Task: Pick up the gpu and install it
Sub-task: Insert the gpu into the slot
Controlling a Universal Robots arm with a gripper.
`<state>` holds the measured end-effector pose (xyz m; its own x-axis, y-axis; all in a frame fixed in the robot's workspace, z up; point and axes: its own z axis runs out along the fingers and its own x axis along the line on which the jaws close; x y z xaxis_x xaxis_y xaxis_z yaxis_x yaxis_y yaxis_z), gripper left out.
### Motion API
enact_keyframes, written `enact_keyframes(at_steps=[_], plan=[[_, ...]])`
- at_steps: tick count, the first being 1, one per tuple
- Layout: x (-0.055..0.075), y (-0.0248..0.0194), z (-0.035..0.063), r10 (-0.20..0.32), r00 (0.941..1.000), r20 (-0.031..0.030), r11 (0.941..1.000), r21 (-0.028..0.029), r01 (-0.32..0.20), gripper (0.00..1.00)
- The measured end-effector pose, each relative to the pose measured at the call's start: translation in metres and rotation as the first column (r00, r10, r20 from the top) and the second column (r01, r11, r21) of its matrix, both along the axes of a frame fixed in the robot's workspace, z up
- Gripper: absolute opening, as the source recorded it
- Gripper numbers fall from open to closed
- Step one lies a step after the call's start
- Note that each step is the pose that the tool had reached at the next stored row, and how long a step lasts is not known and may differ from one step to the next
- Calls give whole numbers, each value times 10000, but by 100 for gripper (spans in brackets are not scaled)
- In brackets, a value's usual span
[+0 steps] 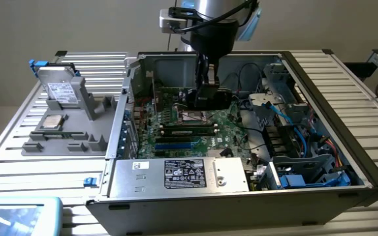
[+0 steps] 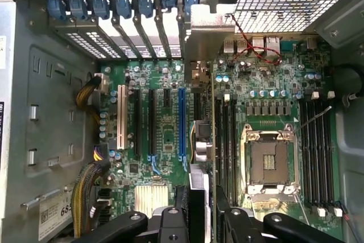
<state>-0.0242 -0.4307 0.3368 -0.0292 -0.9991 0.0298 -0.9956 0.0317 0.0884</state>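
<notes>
Gpu [image 2: 200, 140] is clamped edge-on in the gripper [image 2: 200, 215]. Its long axis is set parallel to the blue slot [image 2: 181, 123] just beside.

Mobo [image 2: 165, 140] green. White slot [image 2: 121, 116], blue slot [image 2: 182, 123], other slots blk. Clips [image 2: 96, 7] blue. Cable bundle [image 2: 85, 197] yellow/blk. Gripper [image 2: 200, 206] blk; gpu [image 2: 200, 143] edge blk/grey. Worktop [image 1: 18, 162] silver, ribbed. PSU [image 1: 225, 174] silver, blk label. Case [image 1: 241, 211] dk grey.
</notes>
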Motion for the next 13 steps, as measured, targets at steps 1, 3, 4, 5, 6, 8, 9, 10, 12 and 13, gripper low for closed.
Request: enact_keyframes(at_steps=[1,3,4,5,6,8,9,10,12,13], plan=[[0,0,-7,0,10000,-1,10000,-2,0,29],[0,0,-40,0,10000,-1,10000,-4,0,29],[0,0,-57,0,10000,-1,10000,-4,0,29],[0,0,-76,0,10000,-1,10000,-3,0,29],[0,0,-94,0,10000,-1,10000,-4,0,29],[0,0,-129,0,10000,-1,10000,-4,0,29],[0,0,-149,0,10000,-1,10000,-4,0,29],[0,0,-167,0,10000,-1,10000,-4,0,29],[0,0,-203,0,10000,-1,10000,-4,0,29],[0,0,-221,0,10000,-1,10000,-4,0,29]])
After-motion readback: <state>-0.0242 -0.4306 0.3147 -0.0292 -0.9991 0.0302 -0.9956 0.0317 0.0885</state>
